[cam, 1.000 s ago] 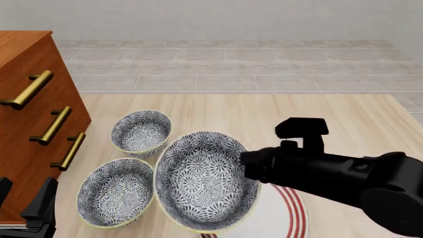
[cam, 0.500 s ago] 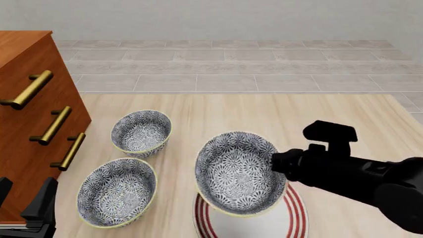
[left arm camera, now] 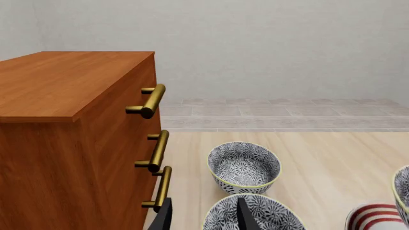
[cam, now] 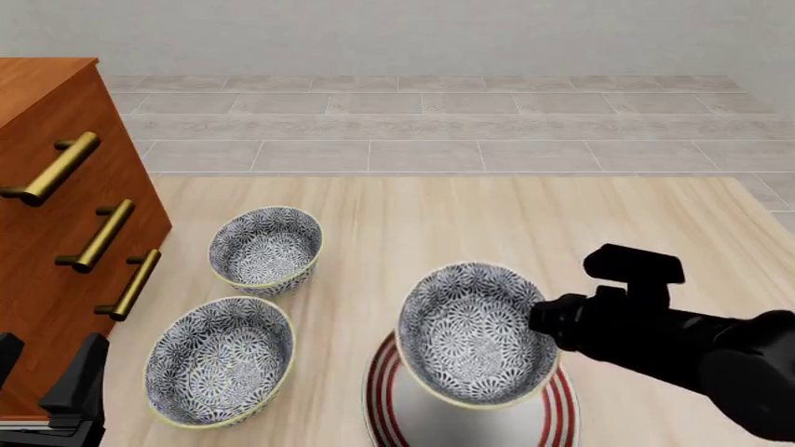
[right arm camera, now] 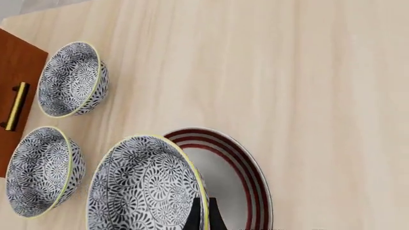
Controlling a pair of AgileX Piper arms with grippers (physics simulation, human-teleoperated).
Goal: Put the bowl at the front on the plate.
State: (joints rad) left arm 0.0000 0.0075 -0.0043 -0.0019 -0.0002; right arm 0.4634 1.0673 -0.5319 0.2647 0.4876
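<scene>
right pincer (right arm camera: 200, 211) pinching bowl (cam: 476, 333) rim | bowl tilted, held over plate (cam: 559, 410) | left pincer (left arm camera: 202, 215) spread, beside dresser (cam: 50, 233) | two spare bowls (cam: 242, 307) between dresser and plate on desk (cam: 497, 223)

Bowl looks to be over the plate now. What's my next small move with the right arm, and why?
Probably lower it straight down. The right tool is shut on the rim of the bowl, which sits tilted above the plate; the plate's red rings show around it in the front and right wrist views. I can't tell whether it touches yet, so ease down before opening.
</scene>
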